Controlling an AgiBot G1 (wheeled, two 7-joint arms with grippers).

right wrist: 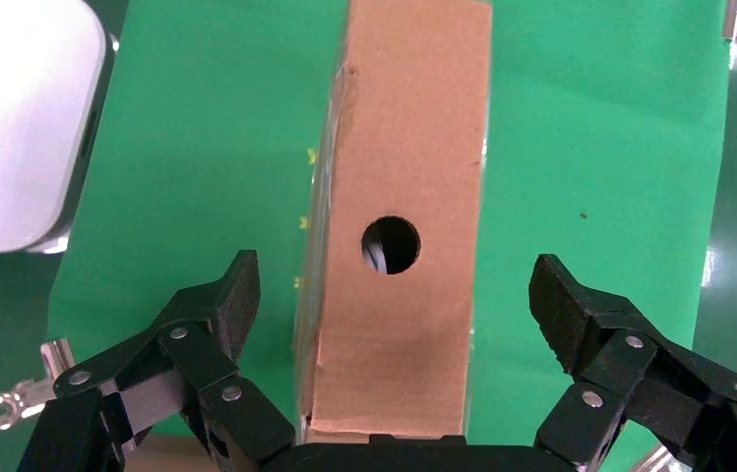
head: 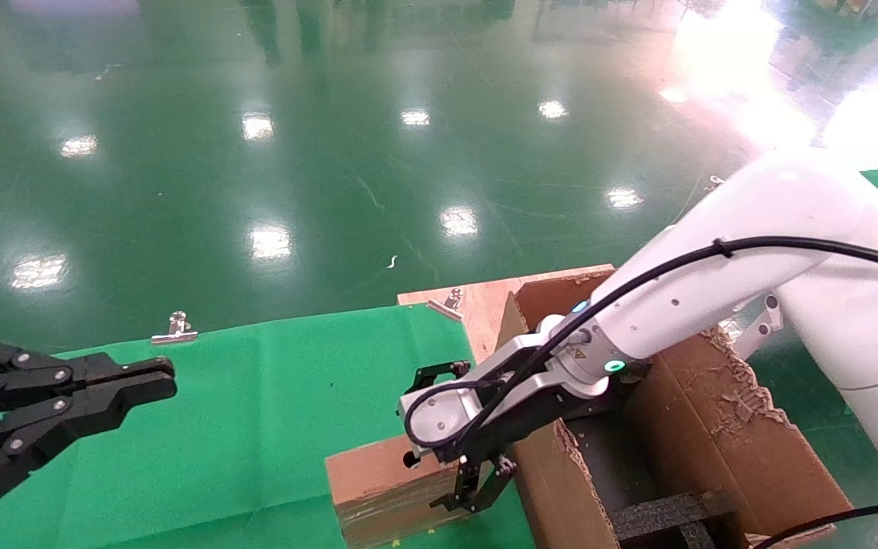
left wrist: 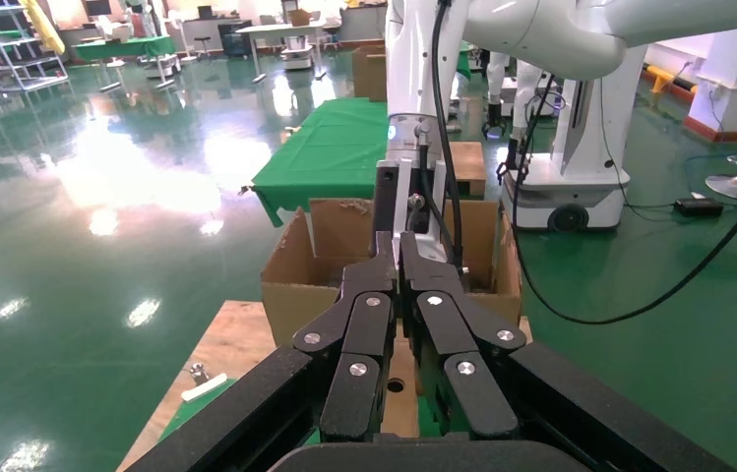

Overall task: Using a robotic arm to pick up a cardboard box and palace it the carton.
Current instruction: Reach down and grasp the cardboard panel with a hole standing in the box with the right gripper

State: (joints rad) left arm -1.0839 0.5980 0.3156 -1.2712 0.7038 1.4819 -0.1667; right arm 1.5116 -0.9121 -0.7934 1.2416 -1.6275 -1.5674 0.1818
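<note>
The small brown cardboard box [head: 374, 480] stands on edge on the green cloth, close against the carton's left wall. Its narrow side with the round hole [right wrist: 391, 246] faces the right wrist camera. The white robotic arm [head: 713, 290] reaches down to it. My right gripper [right wrist: 396, 300] is open, one finger on each side of the box [right wrist: 399, 177], with green cloth showing in both gaps. The large carton [head: 713, 427] with ragged flaps and black foam sits at the right. My left gripper [head: 142, 385] hovers at the far left, shut and empty.
A green cloth [head: 256, 412] covers the table, held by metal clips [head: 174, 329] at its far edge. A bare wooden board [head: 477, 301] lies behind the carton. Beyond is glossy green floor. In the left wrist view the carton [left wrist: 295, 295] stands ahead of the shut fingers [left wrist: 399, 246].
</note>
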